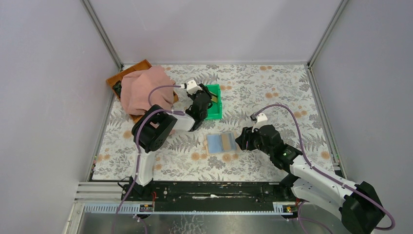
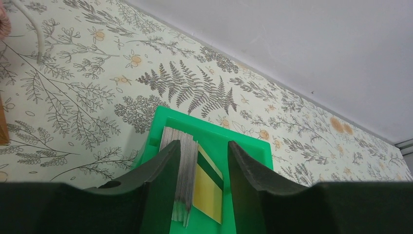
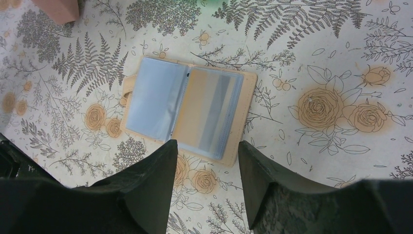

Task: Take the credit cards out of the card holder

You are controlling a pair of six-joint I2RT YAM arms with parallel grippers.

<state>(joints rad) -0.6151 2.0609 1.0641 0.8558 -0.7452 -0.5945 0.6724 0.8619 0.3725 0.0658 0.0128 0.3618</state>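
Left jaws apart above credit cards [image 2: 189,175]

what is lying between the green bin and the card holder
Nothing but bare flowered table cover. The top view shows that stretch between the green bin and the open card holder with no object on it.

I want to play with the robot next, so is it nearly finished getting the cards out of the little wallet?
Nearly. Done: a stack of silver cards and a yellow card lie in the green bin, under the open left gripper. In hand: nothing; the right gripper hovers open over the card holder. Left: its right sleeve seems to hold one striped card.
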